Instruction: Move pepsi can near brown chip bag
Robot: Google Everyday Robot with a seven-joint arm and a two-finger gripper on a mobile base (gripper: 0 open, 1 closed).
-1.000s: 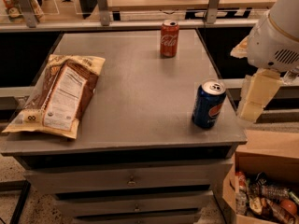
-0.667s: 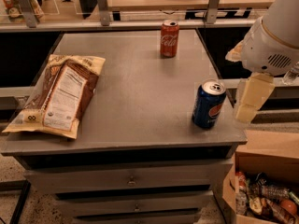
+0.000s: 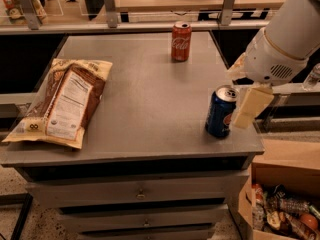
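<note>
The pepsi can (image 3: 220, 112) stands upright near the right front corner of the grey table (image 3: 150, 104). It is dark blue with a silver top. The brown chip bag (image 3: 62, 101) lies flat at the table's left front, with tan-yellow edges and a white label panel. My gripper (image 3: 251, 107) hangs from the white arm (image 3: 287, 39) just right of the pepsi can, with one cream finger right beside the can's right side. The can stands on the table.
A red Coca-Cola can (image 3: 181, 41) stands upright at the back right of the table. An open cardboard box (image 3: 282, 194) with snacks sits on the floor at the right front. A shelf rail (image 3: 150, 24) runs behind the table.
My arm and gripper have moved left toward the pepsi can, and the finger is now close against its right side. The can and the bag have not moved.
</note>
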